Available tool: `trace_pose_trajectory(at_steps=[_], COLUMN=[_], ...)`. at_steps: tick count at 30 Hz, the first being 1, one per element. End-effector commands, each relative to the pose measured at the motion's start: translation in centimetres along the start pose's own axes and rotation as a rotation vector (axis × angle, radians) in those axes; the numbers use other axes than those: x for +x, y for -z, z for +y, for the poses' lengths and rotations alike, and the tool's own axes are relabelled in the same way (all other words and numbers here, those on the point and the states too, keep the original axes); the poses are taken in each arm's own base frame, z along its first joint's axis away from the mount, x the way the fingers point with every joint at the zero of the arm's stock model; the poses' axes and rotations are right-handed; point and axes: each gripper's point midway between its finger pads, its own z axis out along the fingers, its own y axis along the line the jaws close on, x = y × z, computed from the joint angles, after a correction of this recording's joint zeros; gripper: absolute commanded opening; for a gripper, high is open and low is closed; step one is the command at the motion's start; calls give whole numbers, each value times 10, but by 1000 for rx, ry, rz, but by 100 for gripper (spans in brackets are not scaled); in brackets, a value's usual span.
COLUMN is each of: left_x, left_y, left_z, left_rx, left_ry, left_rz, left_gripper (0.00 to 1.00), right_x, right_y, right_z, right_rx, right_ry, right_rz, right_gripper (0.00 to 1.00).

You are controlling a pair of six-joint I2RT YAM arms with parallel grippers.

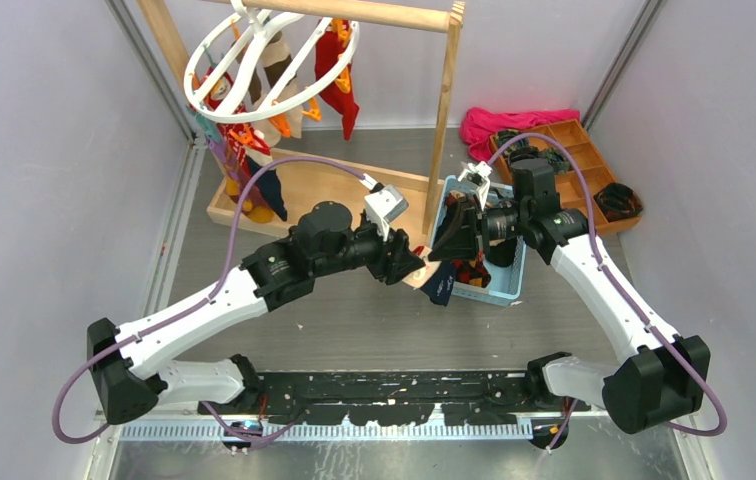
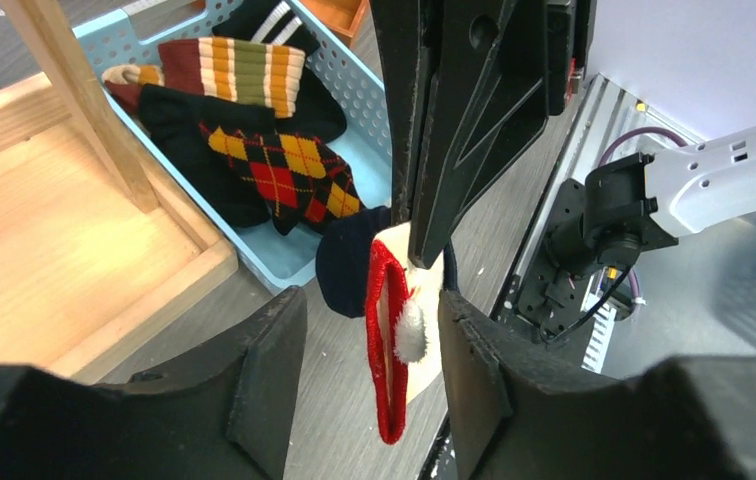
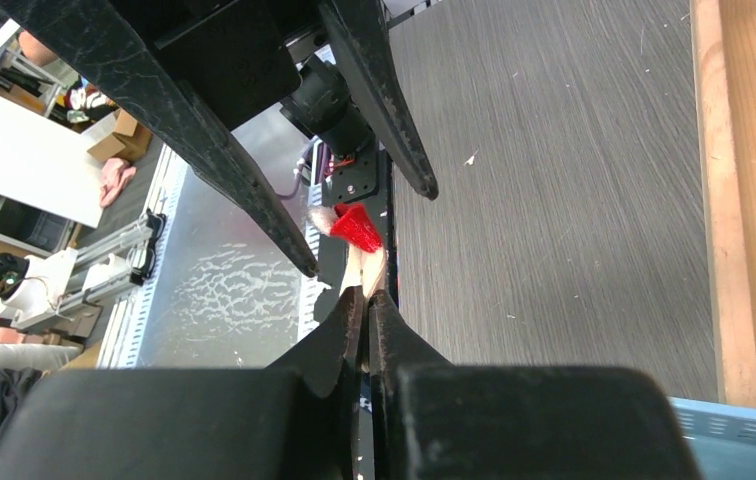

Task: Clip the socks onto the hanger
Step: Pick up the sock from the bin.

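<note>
right in the middle of the table (image 1: pixel 354 325) the two arms meet nose to nose, just off the near corner of the blue basket (image 2: pixel 359 100). the right gripper (image 3: pixel 366 298) has its jaws pressed together on the cream edge of a sock (image 2: pixel 386 330), and the sock hangs down from that pinch, clear of the table, red trim and a little white pompom showing, dark navy toe bulging out to one side. the left gripper (image 3: pixel 369 232) is half open and closing around it, one finger on either side of the dangling sock; one finger looks very near the cream fabric, but whether it touches cannot be told. inside the basket lie more socks, an argyle one (image 2: pixel 284 170) on top of dark ones and a striped one (image 2: pixel 234 70) behind. well away at the far left, the white round hanger (image 1: pixel 251 52) hangs from the wooden rack (image 1: pixel 443 120), with several red and orange socks already dangling from its clips.
</note>
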Motion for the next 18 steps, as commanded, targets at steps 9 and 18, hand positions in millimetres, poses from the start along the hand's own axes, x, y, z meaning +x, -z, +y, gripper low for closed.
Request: trace_pose_trajectory(at_steps=[9,18], left_x=[-12,-11], left_y=[-3,-4], left_z=[-10,-8], left_rx=[54,46], left_ry=[-33,-13], left_rz=[-8,-36], left_gripper=[31,9], right_x=[-1,0], right_y=[-1,0], right_z=[2,3], right_rx=[-9,-7], right_ry=[32,38], right_rz=[3,5], right_gripper=[1,1])
